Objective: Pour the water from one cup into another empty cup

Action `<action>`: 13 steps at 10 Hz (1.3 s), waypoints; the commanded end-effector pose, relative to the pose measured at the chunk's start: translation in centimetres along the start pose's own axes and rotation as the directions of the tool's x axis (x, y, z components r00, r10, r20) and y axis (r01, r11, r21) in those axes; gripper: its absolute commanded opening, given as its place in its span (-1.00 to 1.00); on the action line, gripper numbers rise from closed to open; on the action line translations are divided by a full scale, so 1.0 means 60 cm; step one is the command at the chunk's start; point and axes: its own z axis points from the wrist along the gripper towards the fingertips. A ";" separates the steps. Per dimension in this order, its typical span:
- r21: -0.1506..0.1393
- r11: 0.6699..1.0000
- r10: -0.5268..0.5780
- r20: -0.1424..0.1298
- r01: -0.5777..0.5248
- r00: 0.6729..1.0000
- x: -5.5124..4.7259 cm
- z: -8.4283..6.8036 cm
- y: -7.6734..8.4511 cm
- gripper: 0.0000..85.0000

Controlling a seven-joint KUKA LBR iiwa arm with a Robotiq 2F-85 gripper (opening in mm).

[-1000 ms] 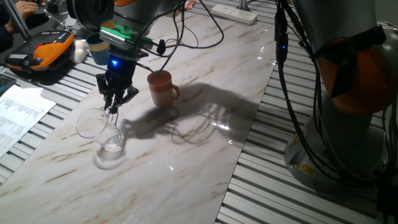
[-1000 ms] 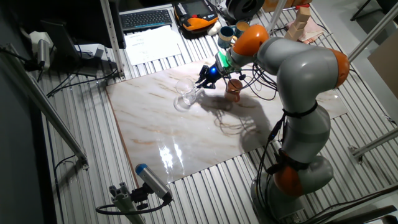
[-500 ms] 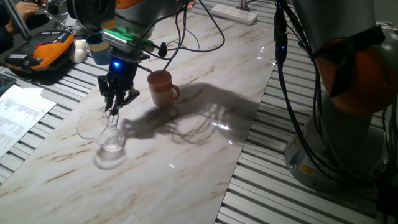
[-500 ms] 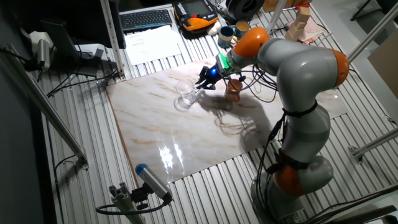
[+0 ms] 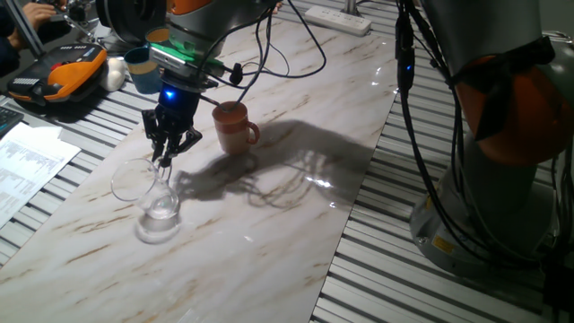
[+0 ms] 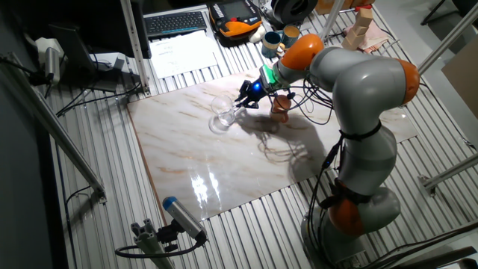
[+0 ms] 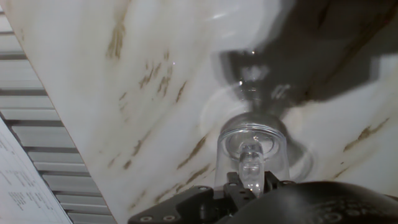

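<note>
The clear glass mug (image 5: 148, 199) is tilted on the marble table (image 5: 269, 215), its mouth to the left and its thick base low. A little clear water (image 5: 161, 212) lies near the base. My gripper (image 5: 164, 158) is shut on the mug's loop handle from above. The hand view shows the mug (image 7: 252, 146) just beyond the fingers, with the handle (image 7: 250, 167) pinched between them. The terracotta mug (image 5: 233, 126) stands upright to the right of the gripper, apart from it. In the other fixed view the glass mug (image 6: 222, 116), gripper (image 6: 240, 104) and terracotta mug (image 6: 280, 107) line up left to right.
A dark teal mug (image 5: 141, 68) and an orange-black device (image 5: 63, 74) sit at the back left off the marble. Papers (image 5: 25, 160) lie at the left. A power strip (image 5: 337, 18) is at the back. The robot base (image 5: 502, 188) stands at the right.
Almost nothing: the hand has sunk slightly while keeping hold of the tilted glass mug. The terracotta mug has not moved.
</note>
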 end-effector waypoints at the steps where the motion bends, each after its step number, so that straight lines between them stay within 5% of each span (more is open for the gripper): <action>1: -0.011 1.000 0.007 0.013 -0.007 1.000 0.000 0.000 0.001 -0.20; 4: -0.028 0.999 0.019 0.056 -0.018 0.998 -0.002 0.001 0.001 1.00; 6: -0.036 0.999 0.024 0.060 -0.022 0.998 -0.003 0.001 0.000 1.00; 8: -0.039 0.999 0.029 0.106 -0.025 0.994 -0.002 -0.004 0.002 1.00; 11: 0.014 1.000 0.002 0.223 -0.005 0.975 0.000 -0.023 0.009 1.00; 12: 0.037 0.999 -0.011 0.241 0.003 0.971 0.005 -0.039 0.017 1.00; 13: 0.044 0.999 -0.017 0.229 0.007 0.973 0.010 -0.054 0.025 1.00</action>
